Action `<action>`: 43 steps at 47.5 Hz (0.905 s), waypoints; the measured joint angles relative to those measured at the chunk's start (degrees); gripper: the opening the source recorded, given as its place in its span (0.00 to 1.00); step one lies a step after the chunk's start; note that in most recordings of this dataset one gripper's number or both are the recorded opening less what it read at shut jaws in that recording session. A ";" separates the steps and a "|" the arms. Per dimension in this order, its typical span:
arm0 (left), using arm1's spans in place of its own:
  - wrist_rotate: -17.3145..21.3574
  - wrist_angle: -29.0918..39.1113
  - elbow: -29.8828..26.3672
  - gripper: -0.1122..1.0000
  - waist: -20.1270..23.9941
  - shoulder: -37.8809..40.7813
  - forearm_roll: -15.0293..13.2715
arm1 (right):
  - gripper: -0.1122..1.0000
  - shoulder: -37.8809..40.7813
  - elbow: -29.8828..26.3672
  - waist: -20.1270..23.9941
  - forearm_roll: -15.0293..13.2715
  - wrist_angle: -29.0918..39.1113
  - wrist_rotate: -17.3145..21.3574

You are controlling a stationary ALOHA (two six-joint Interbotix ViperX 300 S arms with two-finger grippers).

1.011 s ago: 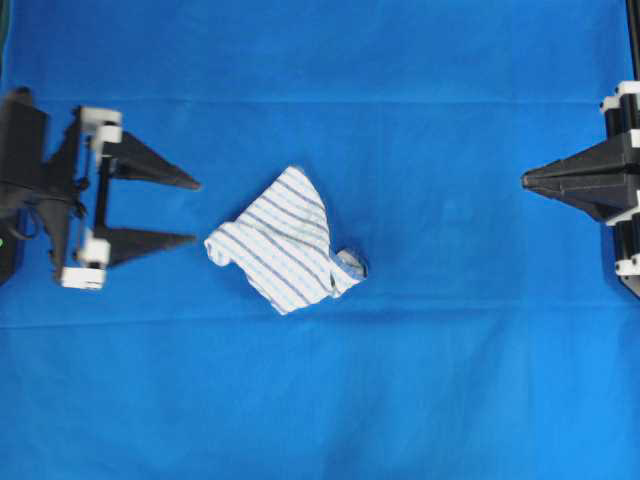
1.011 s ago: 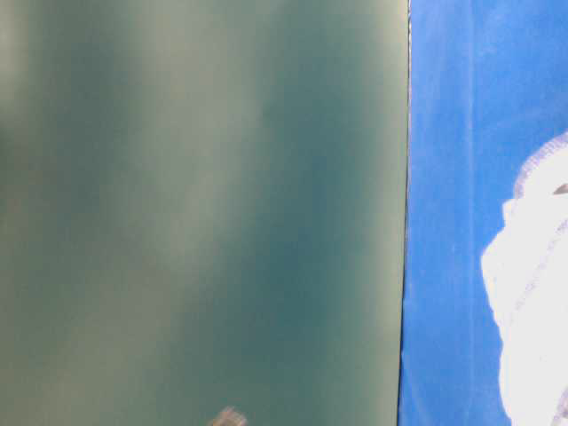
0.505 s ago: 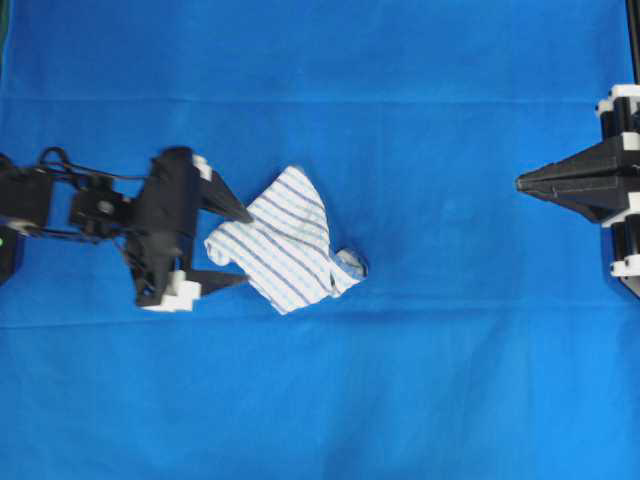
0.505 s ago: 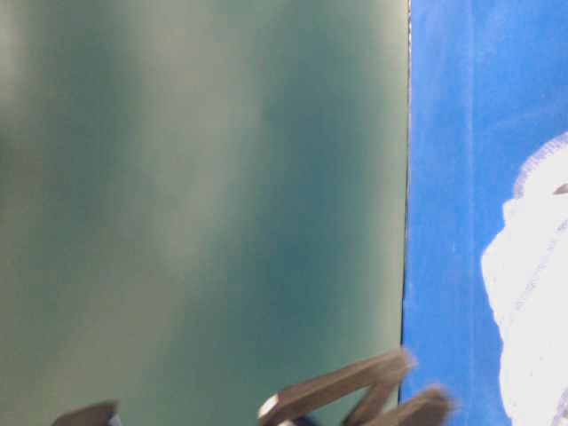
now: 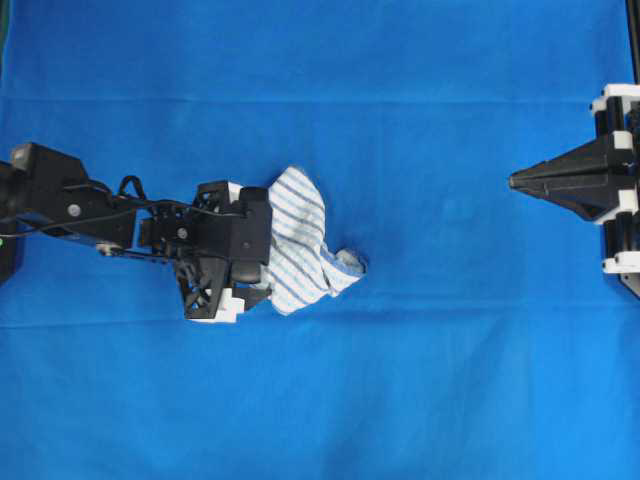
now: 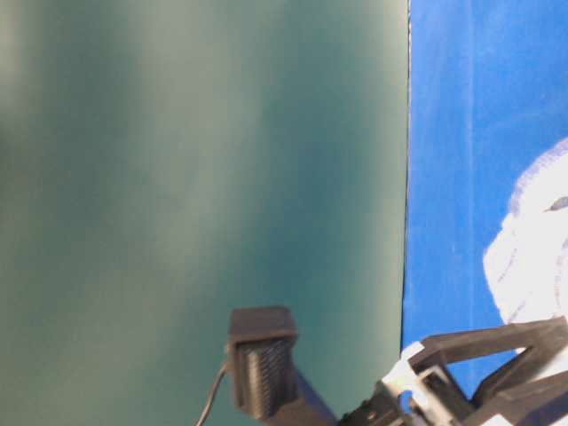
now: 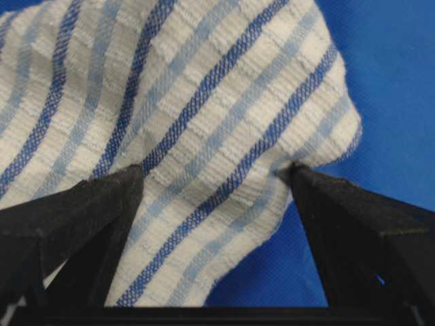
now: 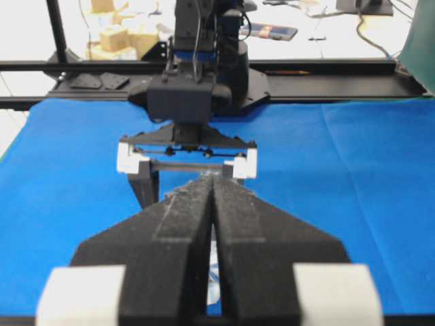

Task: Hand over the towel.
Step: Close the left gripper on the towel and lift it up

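The towel (image 5: 305,235), white with thin blue stripes, lies crumpled on the blue tablecloth (image 5: 420,380) left of centre. My left gripper (image 5: 262,245) is lowered over the towel's left part, covering it. In the left wrist view the gripper (image 7: 214,170) is open, with the towel (image 7: 204,88) lying between the two fingers and touching both tips. The towel shows as a white blur in the table-level view (image 6: 537,257). My right gripper (image 5: 514,181) is shut and empty at the far right, pointing toward the towel; it also shows in the right wrist view (image 8: 213,178).
The left arm (image 8: 187,102) faces the right wrist camera across the cloth. A green wall (image 6: 195,177) fills most of the table-level view. A black frame rail (image 8: 306,66) and clutter stand behind the table.
My left gripper has moved right from the table's left edge and come down over the towel's left corner, jaws still apart. The right gripper has barely moved.
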 measured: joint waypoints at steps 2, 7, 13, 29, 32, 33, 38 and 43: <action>0.18 0.09 -0.44 0.90 0.00 0.26 0.09 | 0.10 0.00 0.09 0.00 0.00 0.00 -0.09; 0.26 1.05 -1.41 0.74 0.00 0.53 0.00 | 0.10 0.00 0.09 0.00 0.00 0.00 -0.09; 0.53 3.16 -1.85 0.41 0.00 0.62 0.00 | 0.10 0.00 0.00 0.09 0.00 0.00 0.00; 2.90 4.39 -1.93 0.16 0.00 -6.50 0.00 | 0.10 0.00 -0.18 0.00 0.09 0.09 0.00; 3.60 4.39 -1.93 0.16 0.00 -9.67 0.00 | 0.10 0.00 -0.35 0.00 0.00 0.00 -0.09; 3.78 4.39 -1.93 0.16 0.00 -10.99 0.09 | 0.10 0.00 -0.35 0.00 0.00 0.00 -0.09; 4.13 4.31 -2.02 0.16 0.00 -16.08 0.09 | 0.10 -0.09 -0.53 0.00 0.00 0.00 -0.09; 4.31 3.52 -2.37 0.16 0.00 -21.18 0.00 | 0.10 -0.18 -0.70 0.00 0.00 0.00 -0.26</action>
